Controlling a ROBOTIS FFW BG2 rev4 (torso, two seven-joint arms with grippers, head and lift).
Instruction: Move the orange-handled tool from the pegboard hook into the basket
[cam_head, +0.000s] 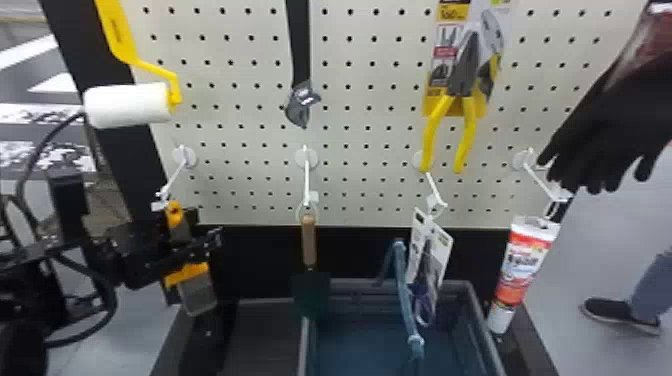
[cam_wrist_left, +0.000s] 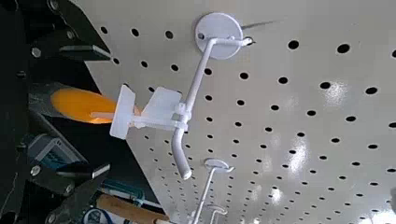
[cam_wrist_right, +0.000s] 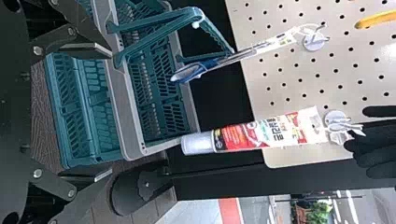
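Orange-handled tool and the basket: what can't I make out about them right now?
Tool, top end: partly covered by the hook's white plate, left wrist view.
Tool, middle: behind the left gripper, head view.
Tool, lower end: lost behind that gripper's dark body, left wrist view.
Basket, near end: cut off by the bottom edge, head view.

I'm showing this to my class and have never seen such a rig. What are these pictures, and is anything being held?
It's a two-armed robot. One picture looks forward and down from its head; the other two come from its wrists, turned sideways. A trowel, a tube and other goods hang on a pegboard, with a basket below. The left jaws stand open around the orange-handled tool, which hangs from its hook, apparently not gripped. The right jaws are open and empty.
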